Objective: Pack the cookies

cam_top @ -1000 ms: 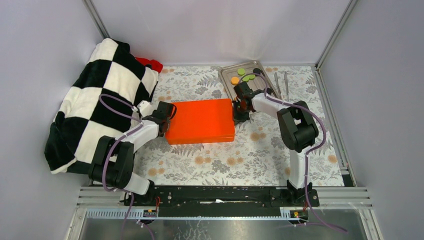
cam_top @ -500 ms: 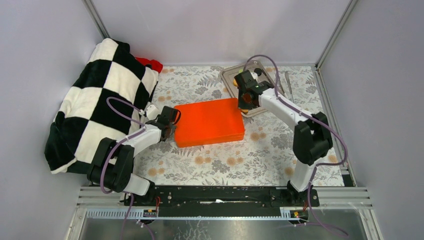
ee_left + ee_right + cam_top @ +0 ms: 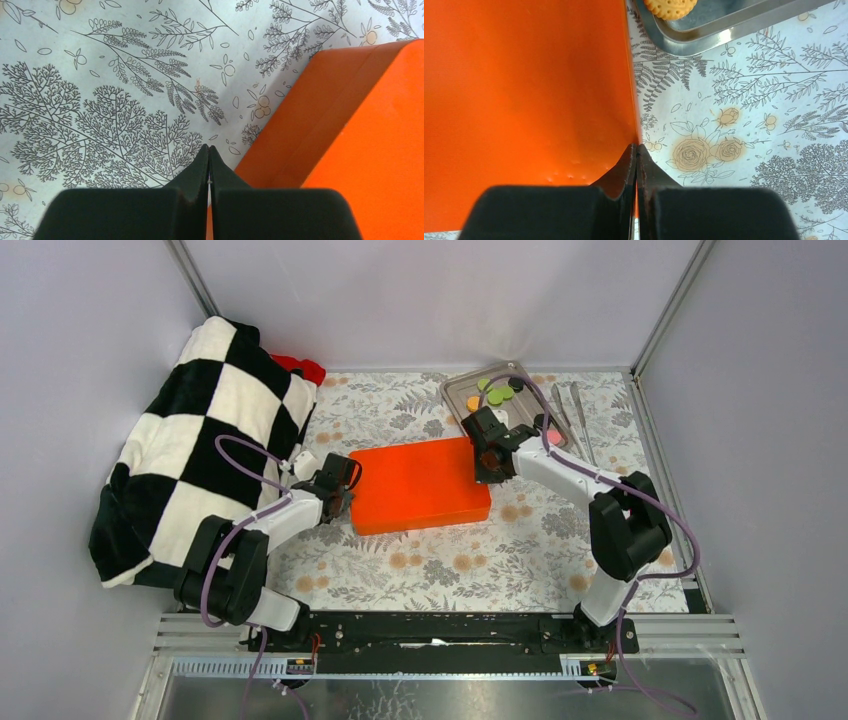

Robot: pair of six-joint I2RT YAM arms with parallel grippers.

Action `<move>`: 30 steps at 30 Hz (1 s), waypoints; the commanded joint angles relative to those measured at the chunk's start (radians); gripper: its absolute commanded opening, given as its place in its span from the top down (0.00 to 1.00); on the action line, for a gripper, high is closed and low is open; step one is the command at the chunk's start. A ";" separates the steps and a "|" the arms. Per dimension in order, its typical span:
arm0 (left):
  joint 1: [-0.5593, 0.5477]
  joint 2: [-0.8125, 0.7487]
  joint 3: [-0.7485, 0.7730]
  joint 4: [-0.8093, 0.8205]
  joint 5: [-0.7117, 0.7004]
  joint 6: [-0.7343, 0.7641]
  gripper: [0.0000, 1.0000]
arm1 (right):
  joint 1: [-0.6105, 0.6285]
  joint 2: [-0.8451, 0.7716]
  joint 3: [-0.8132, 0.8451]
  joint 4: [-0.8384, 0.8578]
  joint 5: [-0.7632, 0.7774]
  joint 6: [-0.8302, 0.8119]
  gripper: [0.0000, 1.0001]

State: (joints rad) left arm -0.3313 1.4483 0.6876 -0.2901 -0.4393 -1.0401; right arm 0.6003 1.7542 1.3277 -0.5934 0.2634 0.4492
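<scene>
The cookies lie in a metal tray [image 3: 528,418] at the back right: light green ones [image 3: 497,395], an orange one [image 3: 473,402], a black one [image 3: 515,383] and a pink one [image 3: 553,436] partly behind the right arm. The orange cookie [image 3: 670,6] and the tray's rim [image 3: 724,31] also show in the right wrist view. A closed orange box [image 3: 420,485] lies mid-table. My left gripper [image 3: 340,488] is shut, its tips [image 3: 209,148] by the box's left side [image 3: 320,110]. My right gripper [image 3: 490,460] is shut, its tips [image 3: 636,146] at the box's right edge [image 3: 524,90].
A black-and-white checkered blanket [image 3: 190,450] is heaped at the left with something red [image 3: 302,367] behind it. Metal tongs [image 3: 572,408] lie right of the tray. Frame walls close in the floral tablecloth [image 3: 450,560].
The orange box has slid right, toward the tray. My left gripper followed its left side. My right gripper lifted at the box's right edge.
</scene>
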 commanded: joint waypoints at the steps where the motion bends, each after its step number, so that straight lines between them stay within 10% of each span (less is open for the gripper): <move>1: -0.010 -0.024 0.027 0.004 0.009 0.024 1.00 | 0.002 0.018 -0.038 0.016 -0.035 0.015 1.00; 13: -0.028 -0.362 0.175 -0.196 -0.068 0.078 1.00 | 0.003 -0.175 0.305 -0.025 0.070 -0.092 0.94; 30: -0.052 -0.624 0.166 -0.160 -0.065 0.173 0.99 | 0.001 -0.371 0.184 0.078 0.119 -0.121 0.02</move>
State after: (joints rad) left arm -0.3790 0.8230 0.8570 -0.4274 -0.4801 -0.9009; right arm 0.5995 1.4242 1.5089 -0.5491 0.3336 0.3370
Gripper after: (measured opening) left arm 0.011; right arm 0.936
